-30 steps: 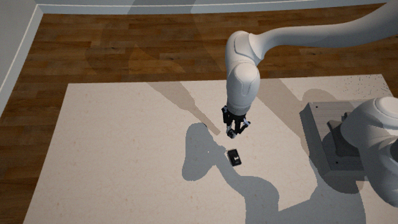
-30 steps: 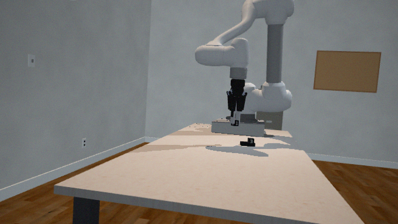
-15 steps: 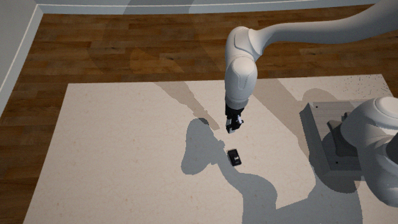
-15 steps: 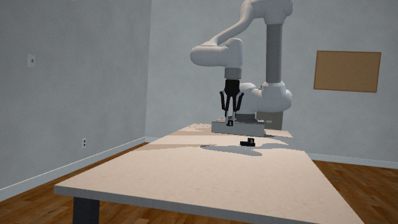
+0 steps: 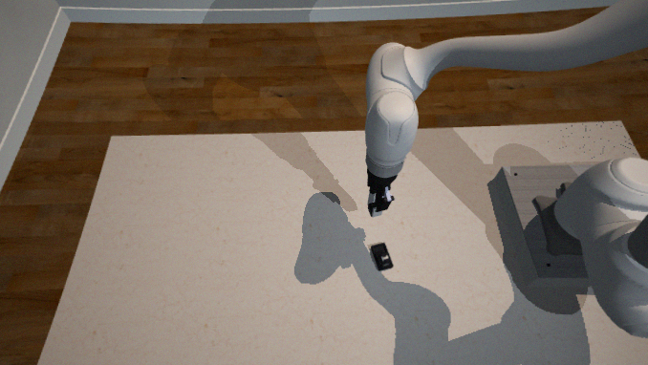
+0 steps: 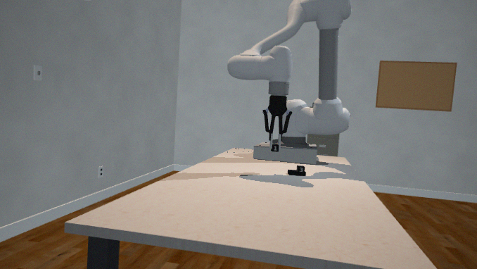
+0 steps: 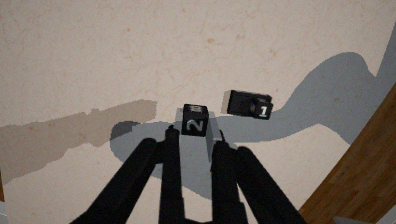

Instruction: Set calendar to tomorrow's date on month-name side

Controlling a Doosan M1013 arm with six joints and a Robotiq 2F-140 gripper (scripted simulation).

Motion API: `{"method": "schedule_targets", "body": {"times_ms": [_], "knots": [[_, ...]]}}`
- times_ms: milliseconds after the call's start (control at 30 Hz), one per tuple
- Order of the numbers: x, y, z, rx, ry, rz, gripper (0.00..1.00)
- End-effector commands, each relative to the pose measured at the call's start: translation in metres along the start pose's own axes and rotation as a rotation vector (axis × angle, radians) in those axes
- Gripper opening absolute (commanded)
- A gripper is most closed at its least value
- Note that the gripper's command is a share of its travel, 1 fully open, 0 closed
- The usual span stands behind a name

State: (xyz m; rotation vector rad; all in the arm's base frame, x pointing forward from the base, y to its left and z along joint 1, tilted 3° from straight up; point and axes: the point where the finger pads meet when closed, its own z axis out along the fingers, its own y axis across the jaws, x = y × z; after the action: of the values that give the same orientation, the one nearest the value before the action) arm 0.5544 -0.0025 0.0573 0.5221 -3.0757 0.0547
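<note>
Below the hand (image 5: 379, 210) (image 6: 275, 145) (image 7: 194, 119) lay the counter (image 5: 191, 239) (image 6: 225, 211) (image 7: 100, 60); nearly closed, it held one cube (image 6: 275, 148) (image 7: 195, 122), not yet beside the tray's other cube (image 5: 385, 258) (image 6: 300, 169) (image 7: 262, 110).

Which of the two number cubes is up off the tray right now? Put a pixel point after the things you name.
The cube (image 6: 275, 148) (image 7: 195, 120) between the gripper's (image 5: 380, 206) (image 6: 276, 141) (image 7: 196, 136) fingers, showing a 2 in the wrist view; the other sits in the tray (image 5: 377, 249) (image 6: 291, 172) (image 7: 240, 102).
</note>
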Motion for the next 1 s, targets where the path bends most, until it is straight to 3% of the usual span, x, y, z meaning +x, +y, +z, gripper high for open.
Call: {"method": "schedule_targets", "body": {"times_ms": [0, 233, 600, 967], "knots": [[-0.001, -0.003, 0.002, 0.006, 0.001, 0.004, 0.16], [-0.001, -0.003, 0.012, 0.006, 0.001, 0.013, 0.16], [-0.001, -0.003, 0.061, 0.006, 0.001, 0.013, 0.16], [-0.002, -0.003, 0.093, 0.006, 0.001, 0.013, 0.16]]}}
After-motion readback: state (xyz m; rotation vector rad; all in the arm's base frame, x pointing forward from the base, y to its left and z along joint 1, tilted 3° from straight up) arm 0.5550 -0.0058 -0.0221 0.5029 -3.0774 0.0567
